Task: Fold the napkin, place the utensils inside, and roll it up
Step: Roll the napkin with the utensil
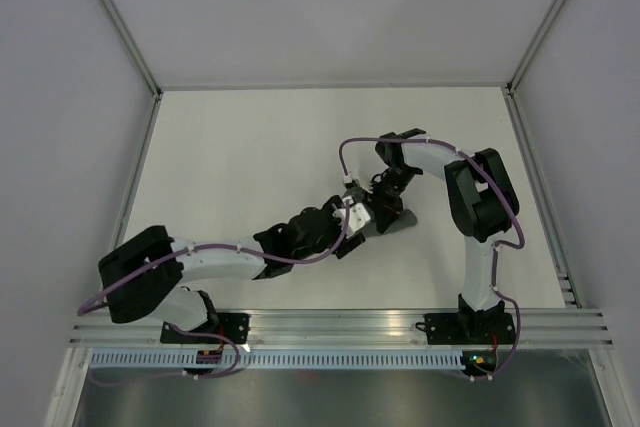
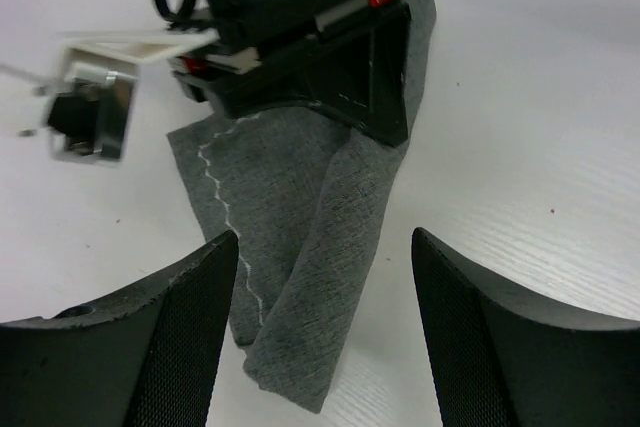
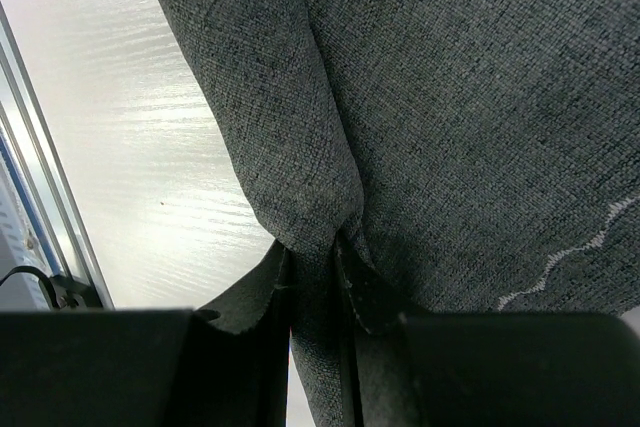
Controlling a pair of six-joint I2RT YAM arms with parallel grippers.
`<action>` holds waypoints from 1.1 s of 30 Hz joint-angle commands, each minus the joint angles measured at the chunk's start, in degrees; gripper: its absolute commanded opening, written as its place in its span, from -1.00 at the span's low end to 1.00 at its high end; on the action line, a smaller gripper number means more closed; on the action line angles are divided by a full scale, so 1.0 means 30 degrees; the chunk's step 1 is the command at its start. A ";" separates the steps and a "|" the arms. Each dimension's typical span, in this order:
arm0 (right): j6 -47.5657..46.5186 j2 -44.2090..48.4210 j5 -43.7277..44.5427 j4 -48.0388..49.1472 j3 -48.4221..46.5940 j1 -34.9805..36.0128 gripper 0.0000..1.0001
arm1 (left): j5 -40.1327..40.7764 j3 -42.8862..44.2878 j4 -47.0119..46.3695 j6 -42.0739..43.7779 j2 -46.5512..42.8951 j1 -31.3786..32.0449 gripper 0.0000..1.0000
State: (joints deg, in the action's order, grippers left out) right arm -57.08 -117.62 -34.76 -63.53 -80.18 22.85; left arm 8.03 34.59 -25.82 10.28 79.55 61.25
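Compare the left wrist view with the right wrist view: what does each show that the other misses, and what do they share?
Only the left wrist view shows the left gripper standing open, the right gripper from outside, and the lower end of the napkin reaching the table. Only the right wrist view shows, up close, a fold of cloth pinched between the right gripper's fingers, plus the metal rail along the table edge. Both show the dark grey napkin, its pale stitched line and the white table.

white table [image 1: 250, 167], metal rail [image 1: 340, 325] along near edge
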 commanded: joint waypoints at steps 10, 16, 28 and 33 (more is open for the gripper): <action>-0.0427 -0.2305 0.2535 0.1869 0.0741 -0.0029 -0.94 | -0.0860 0.3528 -0.0708 0.2901 0.6060 0.0412 0.51; -0.0339 -0.2569 0.2564 0.1811 0.0566 -0.0030 -0.94 | -0.0686 0.3909 -0.1645 0.2140 0.7613 0.0325 0.50; -0.0046 -0.2541 0.2535 0.1752 0.0565 -0.0059 -0.94 | -0.2353 0.2945 -0.3110 -0.1462 0.8259 -0.0349 -0.11; 0.0071 -0.2511 0.2535 0.1694 0.0536 -0.0059 -0.93 | -0.4078 0.2417 -0.3696 -0.3217 0.8610 -0.0963 -0.49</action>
State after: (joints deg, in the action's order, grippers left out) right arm -55.22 -119.37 -35.27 -65.17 -81.84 22.48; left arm 1.78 43.03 -33.34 8.34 103.55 59.24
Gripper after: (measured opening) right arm 0.238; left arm 0.349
